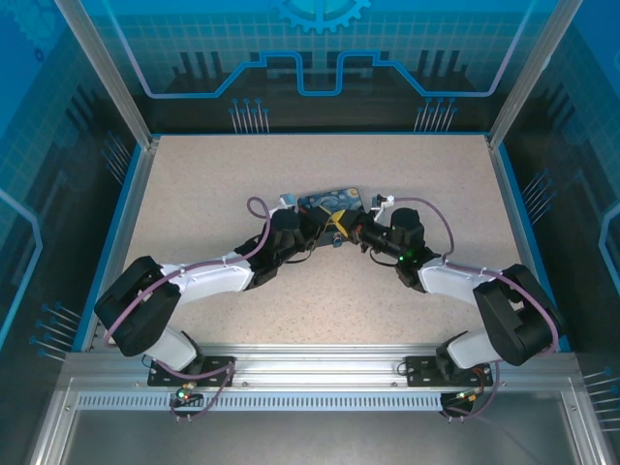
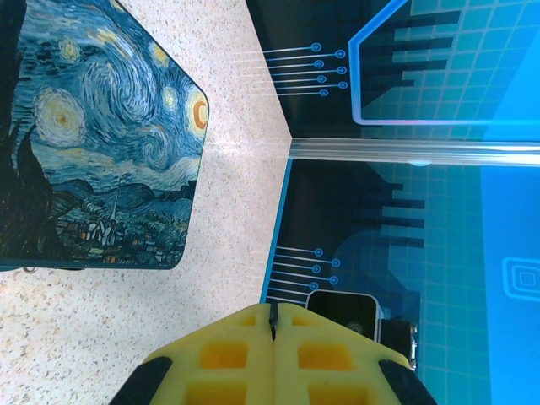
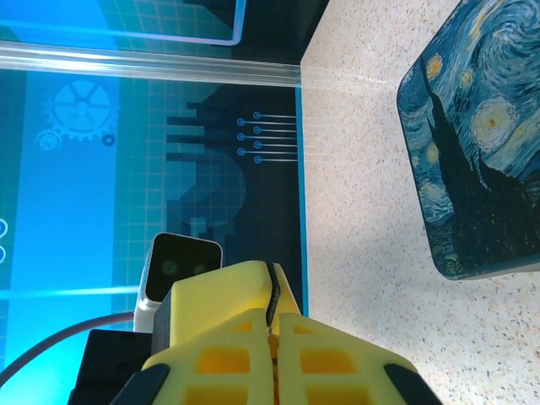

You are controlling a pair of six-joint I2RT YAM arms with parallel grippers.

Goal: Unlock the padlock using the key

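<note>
My two grippers meet tip to tip above the table's middle, left gripper (image 1: pixel 329 227) facing right gripper (image 1: pixel 349 231). In the left wrist view my left gripper (image 2: pixel 272 314) is shut on a thin dark metal sliver (image 2: pixel 272 321), which looks like the key seen edge-on. In the right wrist view my right gripper (image 3: pixel 270 325) is shut, with a tiny grey metal speck at its tips, apparently the key (image 3: pixel 268 330). The left gripper's yellow fingers (image 3: pixel 224 295) stand right beyond it, touching or almost touching. Most of the key is hidden inside the pads.
The dark-blue Starry Night box (image 1: pixel 329 200) lies flat just behind the grippers, at left in the left wrist view (image 2: pixel 93 143) and at right in the right wrist view (image 3: pixel 481 152). Speckled tabletop (image 1: pixel 213 194) surrounds it, bounded by blue walls and aluminium posts (image 1: pixel 102 73).
</note>
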